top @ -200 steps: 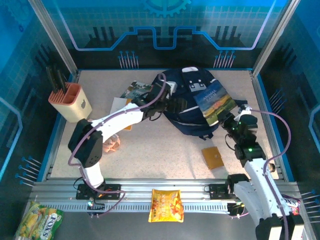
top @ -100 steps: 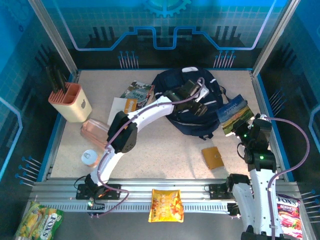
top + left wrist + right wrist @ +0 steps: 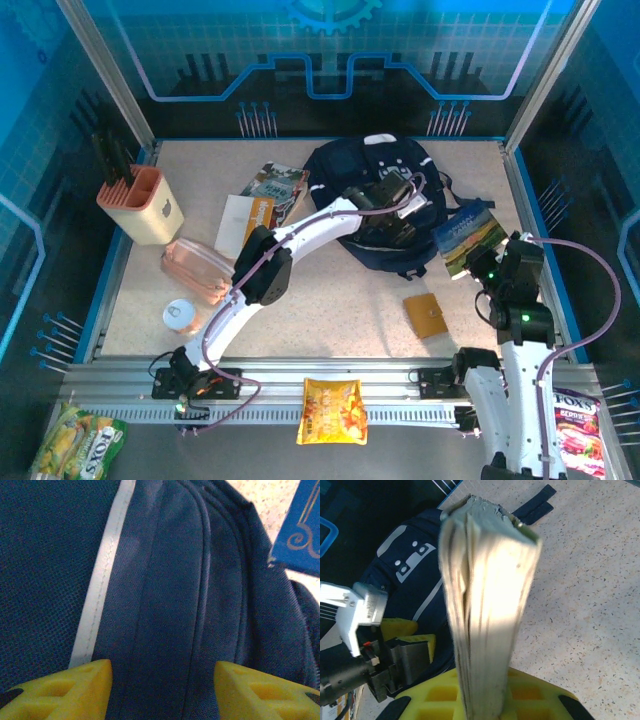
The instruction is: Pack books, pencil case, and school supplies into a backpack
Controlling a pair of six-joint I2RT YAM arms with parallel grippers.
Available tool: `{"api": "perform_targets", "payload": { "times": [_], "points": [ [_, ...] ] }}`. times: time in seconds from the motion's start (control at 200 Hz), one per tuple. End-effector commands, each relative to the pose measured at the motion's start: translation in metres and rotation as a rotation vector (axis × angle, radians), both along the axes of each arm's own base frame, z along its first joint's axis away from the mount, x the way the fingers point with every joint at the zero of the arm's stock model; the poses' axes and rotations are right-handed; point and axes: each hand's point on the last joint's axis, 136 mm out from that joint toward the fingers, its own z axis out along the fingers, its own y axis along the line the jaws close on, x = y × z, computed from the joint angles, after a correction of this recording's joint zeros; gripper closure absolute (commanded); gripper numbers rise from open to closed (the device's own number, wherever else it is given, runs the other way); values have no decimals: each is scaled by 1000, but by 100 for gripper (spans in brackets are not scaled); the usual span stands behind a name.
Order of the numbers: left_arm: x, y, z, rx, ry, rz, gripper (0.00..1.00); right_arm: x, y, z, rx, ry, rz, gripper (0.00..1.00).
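Your right end effector (image 3: 485, 700) is clenched on one edge of the Animal Farm book (image 3: 468, 235). It holds the book upright and tilted just beside the right flank of the backpack (image 3: 350, 165), clear of the counter (image 3: 330, 300). Your left end effector (image 3: 160, 680) sits low over the backpack's front, jaws parted on either side of a seamed band of navy fabric, gripping nothing.

The step in hand looks like opening the bag's mouth so the book can slide in. Close the left jaws on the raised fabric ridge beside the white trim line (image 3: 102, 575), not on the flat panel. Then lift up and toward the far side to spread the opening. From these views I cannot tell whether the zip is undone, so check for a gap before you bring the book across. Lead with a narrow edge and keep it off the left arm (image 3: 310, 225). The dark green-and-white book (image 3: 278, 183) and the tan-brown square piece (image 3: 426, 315) lie on the counter, not yet packed.
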Motion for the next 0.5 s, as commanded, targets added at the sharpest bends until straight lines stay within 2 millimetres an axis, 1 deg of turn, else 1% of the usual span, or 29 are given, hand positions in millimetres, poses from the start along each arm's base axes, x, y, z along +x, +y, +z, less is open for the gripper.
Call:
{"api": "perform_targets", "payload": {
  "times": [0.0, 0.105, 0.175, 0.2, 0.265, 0.345, 0.495],
  "points": [
    [-3, 5, -23, 80, 10, -31, 44, 2, -7, 37, -44, -108, -18, 94],
    [-5, 9, -33, 110, 15, -38, 44, 1, -8, 45, -64, -120, -19, 95],
    [-1, 12, -37, 131, 4, -23, 44, 1, -9, 50, -76, -129, -22, 94],
    [1, 13, -38, 138, -4, -17, 46, 0, -10, 52, -79, -130, -22, 94],
    [6, 16, -36, 154, -24, 9, 57, 0, -10, 54, -84, -135, -23, 94],
    [6, 13, -22, 139, -53, 18, 68, -1, -10, 56, -87, -137, -25, 94],
    [0, -2, 26, 39, -130, 15, 84, -6, -17, 56, -118, -125, -57, 94]
  ]
}}
